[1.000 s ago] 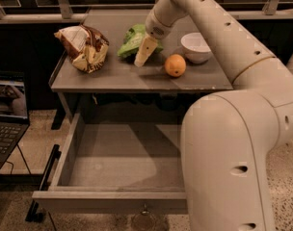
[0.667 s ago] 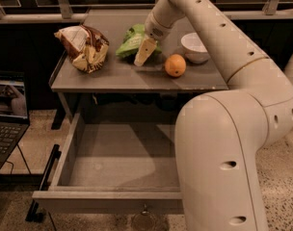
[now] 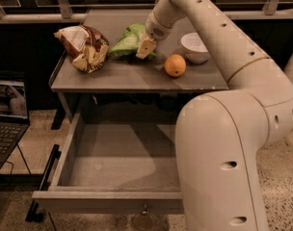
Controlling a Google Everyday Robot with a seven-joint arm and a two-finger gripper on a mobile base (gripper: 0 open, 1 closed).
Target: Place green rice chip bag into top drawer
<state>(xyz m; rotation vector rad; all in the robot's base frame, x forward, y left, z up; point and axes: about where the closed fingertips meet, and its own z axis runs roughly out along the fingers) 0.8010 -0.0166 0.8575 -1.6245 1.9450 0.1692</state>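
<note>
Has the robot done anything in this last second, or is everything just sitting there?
Hardly. The bulky near part of the arm edged slightly left, over more of the open drawer. The gripper stayed down at the green bag on the table; the bag has not been lifted. The brown bag, orange and bowl did not move.

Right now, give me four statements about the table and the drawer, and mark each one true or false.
1. The green rice chip bag lies in the top drawer. False: it is on the tabletop.
2. The top drawer is pulled open. True.
3. The end effector is at the green rice chip bag. True.
4. The orange sits inside the white bowl. False: it lies on the tabletop beside the bowl.
</note>
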